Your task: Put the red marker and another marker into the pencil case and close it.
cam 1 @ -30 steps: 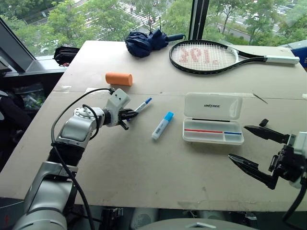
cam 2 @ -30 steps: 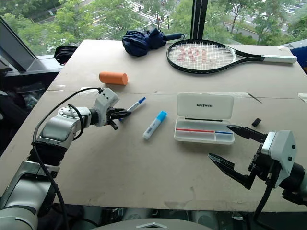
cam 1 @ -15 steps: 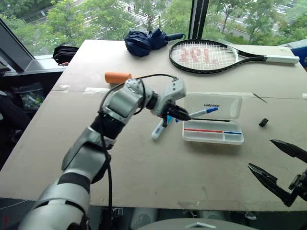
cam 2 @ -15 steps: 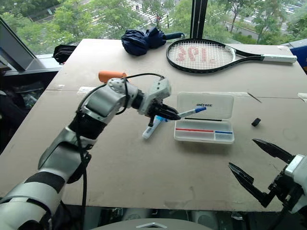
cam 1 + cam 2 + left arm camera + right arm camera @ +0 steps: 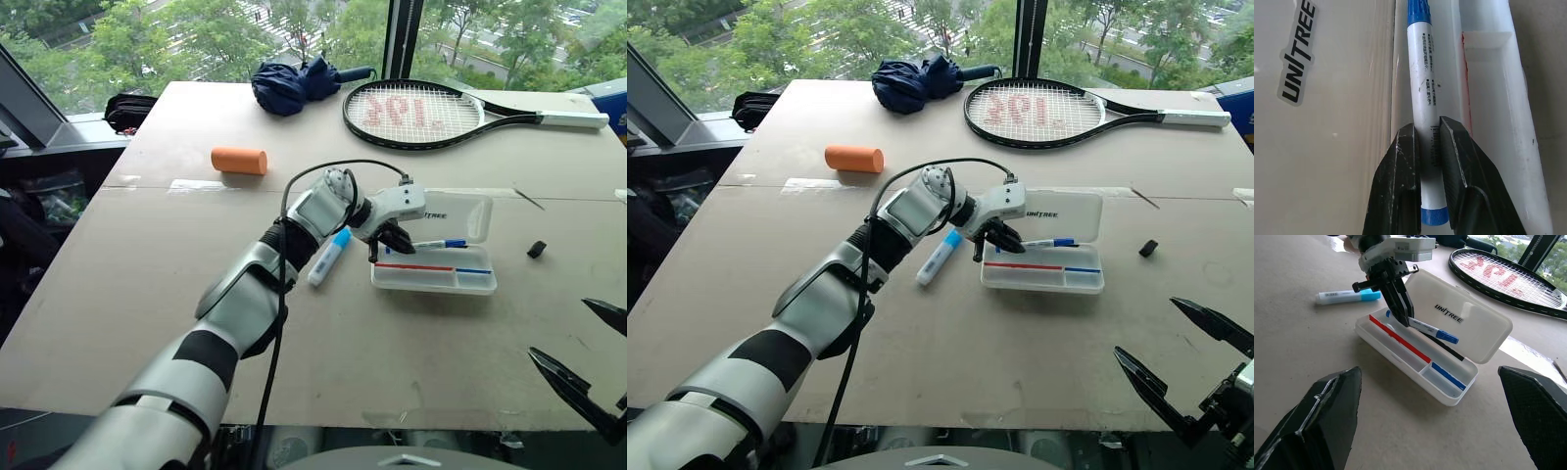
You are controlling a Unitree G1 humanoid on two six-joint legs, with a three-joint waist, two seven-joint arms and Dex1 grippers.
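The pencil case (image 5: 460,211) lies open on the table, its lid flat behind the clear tray. A red stripe runs along the tray's long compartment, and a short blue one runs along the small right compartment. My left gripper (image 5: 390,238) hangs over the tray's back edge, shut on a white marker with a blue cap (image 5: 1422,88). That marker points right along the hinge line, just above the tray (image 5: 1432,329). My right gripper (image 5: 1144,325) stands open at the lower right, well clear of the case.
A thicker marker with a light blue cap (image 5: 329,258) lies left of the case. An orange cylinder (image 5: 240,161), a folded umbrella (image 5: 294,83) and a tennis racket (image 5: 421,113) lie farther back. A small black piece (image 5: 535,250) sits right of the case.
My left arm has swung right, carrying the blue-capped marker from the table's left side to over the case's tray. My right gripper has drawn back toward the lower right, still open.
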